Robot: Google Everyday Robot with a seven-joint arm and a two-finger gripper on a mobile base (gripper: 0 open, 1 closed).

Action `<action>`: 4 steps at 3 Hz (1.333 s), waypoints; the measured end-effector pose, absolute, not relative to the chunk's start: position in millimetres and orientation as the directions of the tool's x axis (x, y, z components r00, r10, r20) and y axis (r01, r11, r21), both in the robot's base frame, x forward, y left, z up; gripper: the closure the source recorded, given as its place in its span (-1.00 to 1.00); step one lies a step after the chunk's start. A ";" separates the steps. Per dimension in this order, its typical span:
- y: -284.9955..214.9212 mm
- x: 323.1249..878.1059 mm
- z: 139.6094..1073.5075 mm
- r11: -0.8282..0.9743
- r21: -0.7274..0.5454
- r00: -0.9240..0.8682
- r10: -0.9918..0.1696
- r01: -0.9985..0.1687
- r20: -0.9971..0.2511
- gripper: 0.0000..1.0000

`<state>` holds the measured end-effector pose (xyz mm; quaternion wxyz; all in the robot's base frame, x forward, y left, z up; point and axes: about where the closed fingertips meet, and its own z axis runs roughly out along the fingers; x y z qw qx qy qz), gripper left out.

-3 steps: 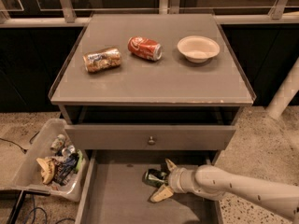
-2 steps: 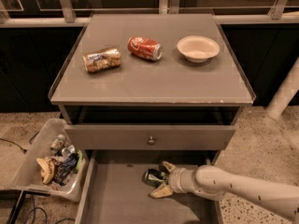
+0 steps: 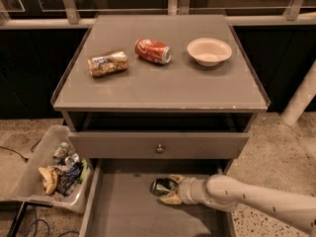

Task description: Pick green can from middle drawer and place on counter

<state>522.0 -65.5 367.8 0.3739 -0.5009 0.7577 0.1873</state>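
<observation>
Down in the middle drawer (image 3: 123,211), the gripper (image 3: 172,189) has drawn its tan fingers (image 3: 173,199) closer than a second ago, and they are still closing around the green can (image 3: 162,186). The can has not moved: dented metal, silver-rimmed, on its side near the drawer's back, long axis roughly left-right.

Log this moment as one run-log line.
gripper: in middle drawer, at green can | green can: lying on drawer floor | counter: gold-brown can, red cola can, white bowl
</observation>
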 end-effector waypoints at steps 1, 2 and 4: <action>-65.5 522.0 367.8 0.428 -0.091 -0.218 -0.619 -0.899 -0.754 0.77; -65.5 522.0 368.0 0.428 -0.091 -0.218 -0.619 -0.899 -0.754 1.00; -85.0 512.1 387.5 0.440 -0.117 -0.203 -0.614 -0.890 -0.763 1.00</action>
